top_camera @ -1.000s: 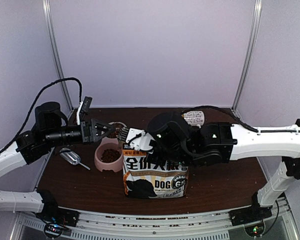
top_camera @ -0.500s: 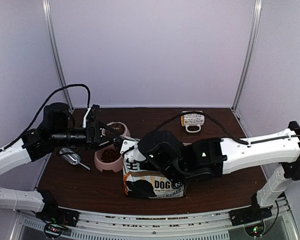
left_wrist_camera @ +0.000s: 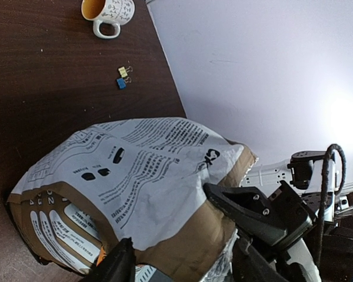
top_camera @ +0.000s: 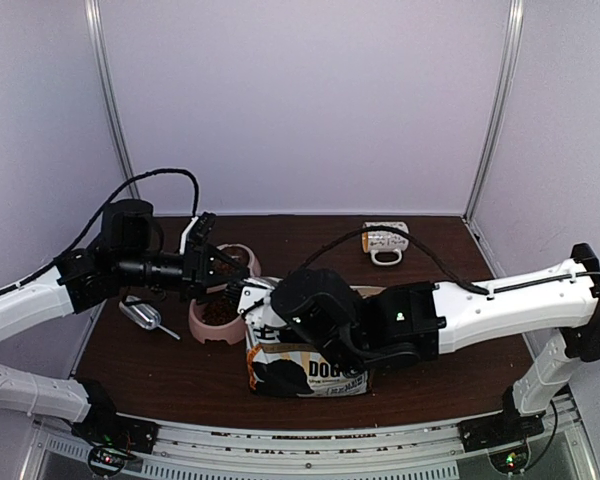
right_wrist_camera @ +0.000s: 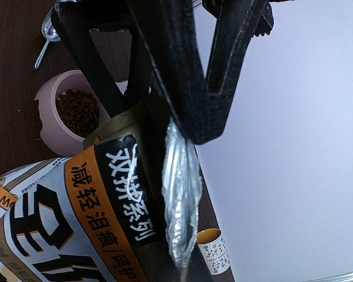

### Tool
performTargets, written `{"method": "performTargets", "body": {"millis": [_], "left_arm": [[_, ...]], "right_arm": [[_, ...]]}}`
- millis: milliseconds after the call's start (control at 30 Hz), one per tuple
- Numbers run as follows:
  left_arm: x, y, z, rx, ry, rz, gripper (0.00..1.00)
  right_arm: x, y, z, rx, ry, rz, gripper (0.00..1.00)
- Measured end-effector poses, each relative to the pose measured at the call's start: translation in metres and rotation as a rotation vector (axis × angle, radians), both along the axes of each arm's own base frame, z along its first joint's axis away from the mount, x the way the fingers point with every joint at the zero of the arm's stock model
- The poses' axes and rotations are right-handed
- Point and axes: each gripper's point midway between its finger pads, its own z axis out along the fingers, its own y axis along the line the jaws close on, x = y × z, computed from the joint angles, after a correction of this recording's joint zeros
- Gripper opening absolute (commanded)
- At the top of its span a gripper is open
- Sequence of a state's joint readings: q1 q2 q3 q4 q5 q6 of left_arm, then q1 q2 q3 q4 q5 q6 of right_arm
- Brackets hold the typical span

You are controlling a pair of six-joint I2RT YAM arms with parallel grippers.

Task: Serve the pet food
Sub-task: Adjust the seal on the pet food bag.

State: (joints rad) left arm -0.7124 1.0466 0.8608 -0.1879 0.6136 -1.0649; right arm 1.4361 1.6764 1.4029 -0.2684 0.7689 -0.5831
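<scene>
Nearest the arm bases, the kraft-brown dog-food bag (top_camera: 292, 370) stands on the dark wooden surface (top_camera: 450, 370), its printed front facing the near edge. The right claw (right_wrist_camera: 191, 135) is clamped tight on the bag's top edge, pinching the brown paper and its silvery lining. The left claw (left_wrist_camera: 182, 265) reaches in from the left and is part open, its fingers (left_wrist_camera: 116, 267) apart on either side of the bag's crumpled top. Just behind and left of the bag sits the pink double bowl (top_camera: 195, 320). The pet food (right_wrist_camera: 76, 111), a heap of small dark brown kibble, lies in its nearer compartment. A metal scoop (top_camera: 142, 314) lies left of the bowl, apart from it. Farther back a patterned white mug (top_camera: 385, 240) lies on its side, with two small binder clips (left_wrist_camera: 123, 77) near it.
</scene>
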Motion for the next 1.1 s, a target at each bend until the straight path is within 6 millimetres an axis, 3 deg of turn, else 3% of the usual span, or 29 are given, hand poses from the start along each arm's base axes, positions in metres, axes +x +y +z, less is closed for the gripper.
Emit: {"method": "performTargets", "body": {"millis": [100,367,500,600,733,867,1100], "left_arm": [[-0.004,-0.001,0.0,0.007,0.012,-0.026,0.4],[-0.009,-0.002,-0.006,0.023,0.031,-0.061,0.21],[-0.008,-0.003,-0.007,0.026,0.033,-0.061,0.14],[-0.007,-0.003,-0.009,0.03,0.027,-0.06,0.1],[-0.005,-0.005,-0.013,0.033,0.016,-0.061,0.06],[-0.002,-0.006,-0.013,0.031,-0.012,-0.061,0.01],[0.001,-0.007,-0.015,0.026,-0.062,-0.064,0.0]], "right_arm": [[0.001,-0.001,0.0,-0.01,-0.008,-0.001,0.0],[-0.003,-0.001,-0.006,-0.032,0.007,0.019,0.47],[-0.015,-0.006,-0.011,-0.025,0.084,0.082,0.62],[-0.029,-0.015,-0.001,0.012,0.16,0.141,0.7],[-0.045,-0.035,0.021,0.093,0.257,0.188,0.76],[-0.047,-0.057,0.039,0.213,0.373,0.175,0.76],[0.002,-0.105,0.048,0.542,0.64,-0.087,0.75]]}}
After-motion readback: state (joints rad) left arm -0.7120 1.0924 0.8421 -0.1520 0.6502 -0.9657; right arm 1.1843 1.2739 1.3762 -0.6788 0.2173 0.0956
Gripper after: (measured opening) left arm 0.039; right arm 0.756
